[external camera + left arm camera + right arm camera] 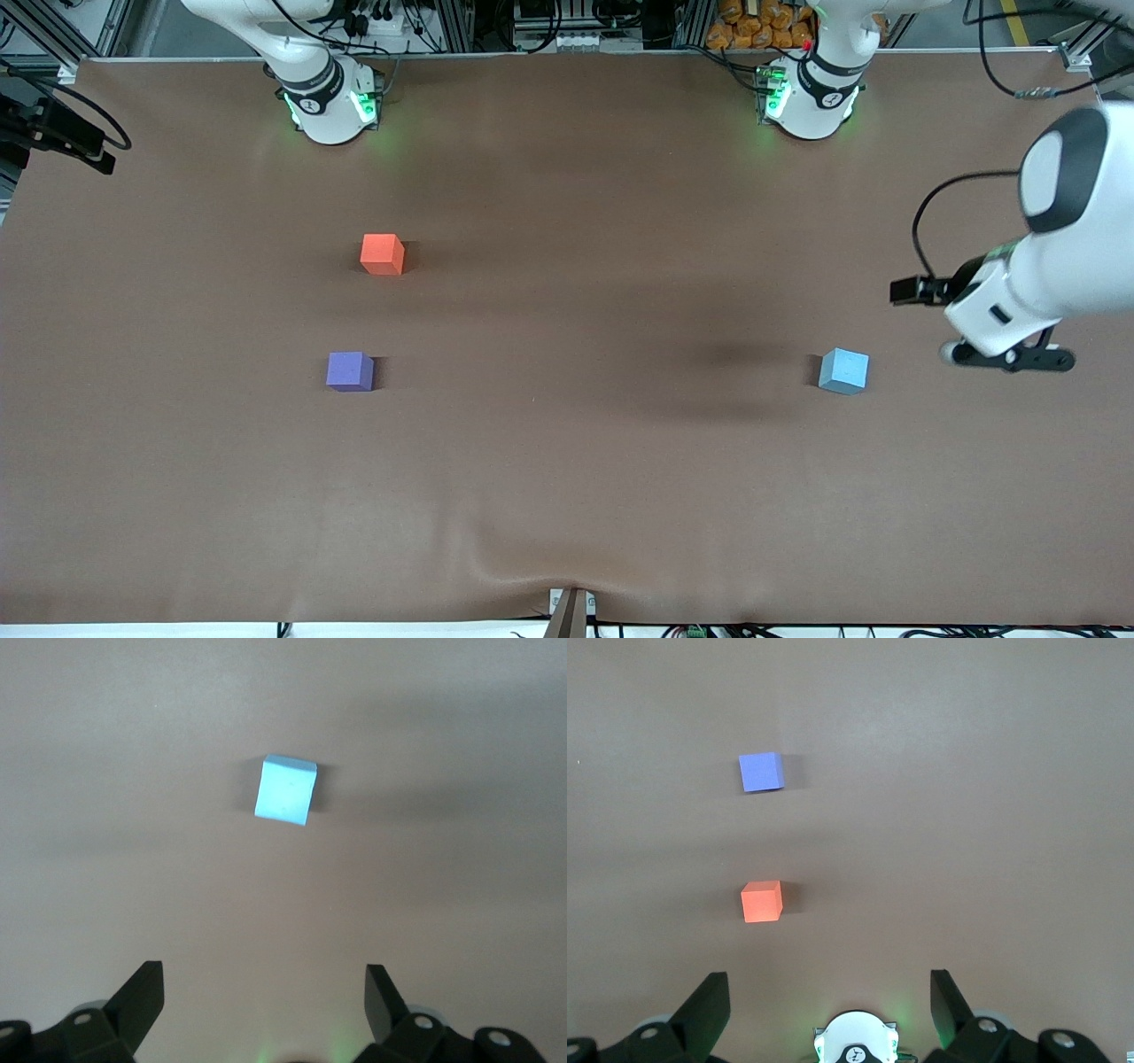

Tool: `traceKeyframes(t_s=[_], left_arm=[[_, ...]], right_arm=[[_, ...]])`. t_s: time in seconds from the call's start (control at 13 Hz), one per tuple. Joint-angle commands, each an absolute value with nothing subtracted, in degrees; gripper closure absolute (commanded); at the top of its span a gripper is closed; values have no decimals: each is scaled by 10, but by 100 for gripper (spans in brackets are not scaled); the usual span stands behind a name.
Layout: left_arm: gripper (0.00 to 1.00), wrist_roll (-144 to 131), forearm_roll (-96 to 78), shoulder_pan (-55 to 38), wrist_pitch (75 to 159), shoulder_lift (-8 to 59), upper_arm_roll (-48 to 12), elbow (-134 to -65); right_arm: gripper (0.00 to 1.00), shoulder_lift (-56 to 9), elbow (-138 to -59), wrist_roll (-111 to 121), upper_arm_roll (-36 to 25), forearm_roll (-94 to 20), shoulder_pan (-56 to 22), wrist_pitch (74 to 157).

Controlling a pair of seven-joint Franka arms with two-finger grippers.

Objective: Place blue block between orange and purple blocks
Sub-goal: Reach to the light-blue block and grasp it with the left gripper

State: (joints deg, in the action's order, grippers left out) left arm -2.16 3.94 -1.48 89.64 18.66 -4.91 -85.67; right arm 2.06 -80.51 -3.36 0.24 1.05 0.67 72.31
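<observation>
The light sky-blue block point(843, 370) sits on the brown table toward the left arm's end; it also shows in the left wrist view point(285, 790). The orange block point(383, 254) and the purple block point(350, 370) sit toward the right arm's end, the purple one nearer the front camera, with a gap between them. Both show in the right wrist view, orange point(761, 901) and purple point(761, 772). My left gripper point(1010, 357) hangs open and empty over the table beside the blue block point(264, 992). My right gripper point(829, 997) is open and empty, high over the table.
The right arm's base point(332, 106) and the left arm's base point(811, 97) stand along the table's back edge. The brown cloth has a wrinkle at the front edge point(567, 580). My right gripper point(62, 133) sticks in at the right arm's end.
</observation>
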Motion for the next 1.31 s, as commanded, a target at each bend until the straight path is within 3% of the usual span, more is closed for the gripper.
traceKeyframes(t_s=[0.0, 0.46, 0.77, 1.08, 1.15, 1.23], left_arm=[[0, -32, 52, -4, 932, 234, -50, -847], [0, -86, 55, -20, 1141, 312, -52, -933], [0, -73, 171, -25, 1161, 362, -57, -953], [0, -68, 176, -28, 1184, 393, -57, -954], [5, -67, 176, -28, 1185, 393, -57, -954], [55, -67, 168, -27, 1184, 391, -57, -950]], right_arm=[[0, 16, -795, -36, 11, 18, 17, 710], [0, 16, -795, -36, 11, 17, 17, 710], [0, 16, -795, -36, 11, 17, 18, 708], [0, 15, -795, -36, 11, 17, 18, 707], [0, 15, -795, -36, 11, 16, 18, 707], [0, 15, -795, -36, 11, 17, 18, 707]])
